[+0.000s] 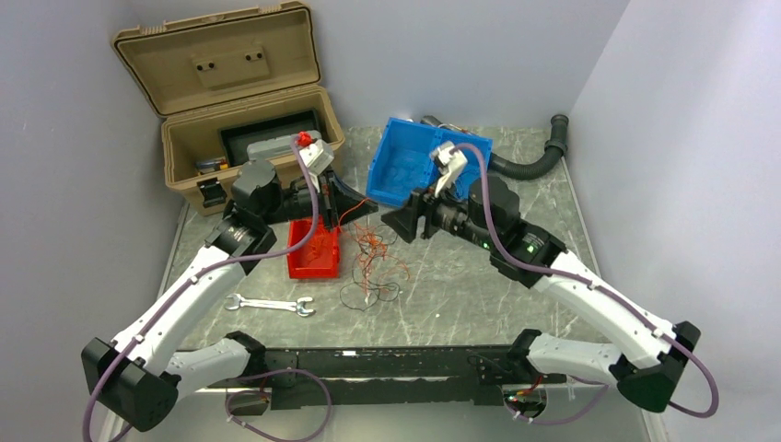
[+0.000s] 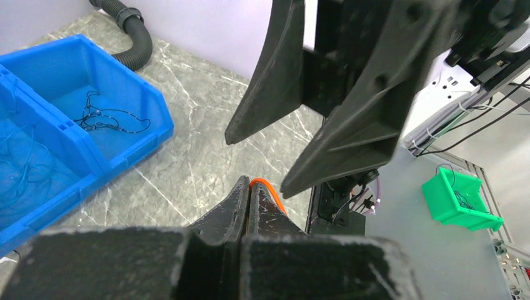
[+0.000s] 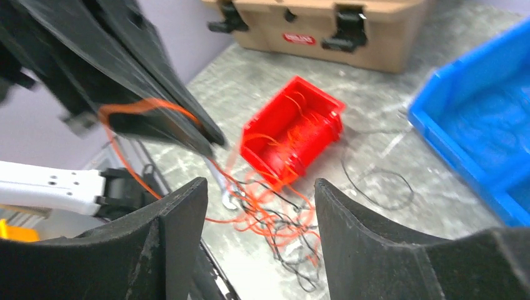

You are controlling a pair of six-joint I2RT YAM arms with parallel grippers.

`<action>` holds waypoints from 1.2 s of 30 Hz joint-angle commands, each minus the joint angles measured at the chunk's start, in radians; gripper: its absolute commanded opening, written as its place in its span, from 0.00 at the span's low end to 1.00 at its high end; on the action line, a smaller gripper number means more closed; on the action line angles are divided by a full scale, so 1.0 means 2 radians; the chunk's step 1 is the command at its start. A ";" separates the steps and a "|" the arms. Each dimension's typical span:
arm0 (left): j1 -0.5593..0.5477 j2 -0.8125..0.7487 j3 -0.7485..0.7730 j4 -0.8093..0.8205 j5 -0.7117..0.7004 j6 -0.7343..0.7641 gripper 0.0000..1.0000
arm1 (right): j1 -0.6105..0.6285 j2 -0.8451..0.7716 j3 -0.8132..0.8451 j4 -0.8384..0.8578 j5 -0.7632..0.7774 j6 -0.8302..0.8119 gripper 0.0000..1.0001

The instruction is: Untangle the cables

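The left gripper (image 2: 249, 182) is pinching an orange wire (image 2: 273, 195) between fingers pressed tight together, and the strand is looping over its tips and trailing down toward the table (image 1: 479, 285). The right gripper (image 3: 259, 187) is hovering just opposite with its jaws spread and nothing between them. The cables (image 1: 373, 262) are lying mostly as a loose knot of orange-red and black strands on the table, just beside the red bin (image 1: 311, 250), with several orange strands spilling over that bin's rim. In the blue bin (image 2: 125, 159) a black wire is lying alone in one compartment and faint blue ones are showing in the next, so some sorting is looking done. Judging from this, the job is sitting somewhere in its middle: one orange wire is being drawn out, while the heap on the table is looking tangled and is awaiting the same treatment, strand by strand.
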 commanded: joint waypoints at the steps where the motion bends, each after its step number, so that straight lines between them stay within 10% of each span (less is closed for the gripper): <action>1: -0.001 -0.006 0.026 0.019 0.007 -0.004 0.00 | -0.009 -0.056 -0.071 0.030 0.028 -0.020 0.64; 24: -0.001 -0.007 0.038 0.011 0.007 -0.012 0.00 | -0.005 0.026 -0.184 0.240 -0.118 -0.043 0.54; 31: 0.006 -0.018 0.044 -0.027 -0.058 -0.007 0.00 | -0.001 0.026 -0.214 0.225 -0.031 -0.008 0.03; 36: 0.057 -0.039 0.054 -0.100 -0.142 -0.006 0.00 | -0.005 -0.006 -0.258 0.148 0.093 0.024 0.00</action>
